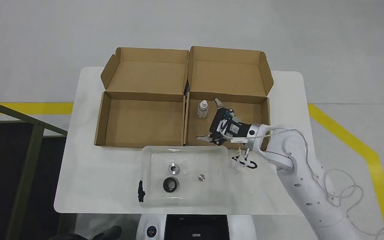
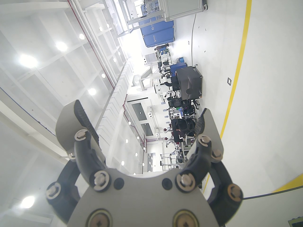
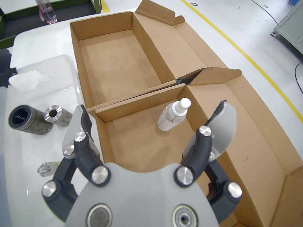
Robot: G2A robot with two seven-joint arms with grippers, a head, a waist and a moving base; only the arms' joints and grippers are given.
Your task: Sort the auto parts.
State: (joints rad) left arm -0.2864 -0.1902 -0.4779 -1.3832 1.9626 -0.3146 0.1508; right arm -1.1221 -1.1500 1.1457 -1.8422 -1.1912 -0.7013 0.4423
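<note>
A clear plastic tray (image 1: 186, 150) at the table's front holds a black ring bearing (image 1: 172, 184), a silver cylinder (image 1: 173, 167) and a small silver part (image 1: 201, 177). Behind it stand two open cardboard boxes. The left box (image 1: 141, 123) is bare inside. The right box (image 1: 252, 114) holds a small white spray bottle (image 1: 203, 108). My right gripper (image 1: 211, 122) hangs open over the right box, just short of the bottle (image 3: 172, 116), with nothing between its fingers (image 3: 152, 107). The bearing (image 3: 26, 120) and cylinder (image 3: 56, 115) lie side by side. My left gripper (image 2: 142, 107) is open, facing the hall.
A small black clip-like item (image 1: 243, 159) on my right wrist hangs over the white table right of the tray. A black object (image 1: 141, 191) sits at the tray's front left edge. Both box lids stand open at the back. A pink water bottle (image 3: 45, 8) stands on a shelf beyond the table.
</note>
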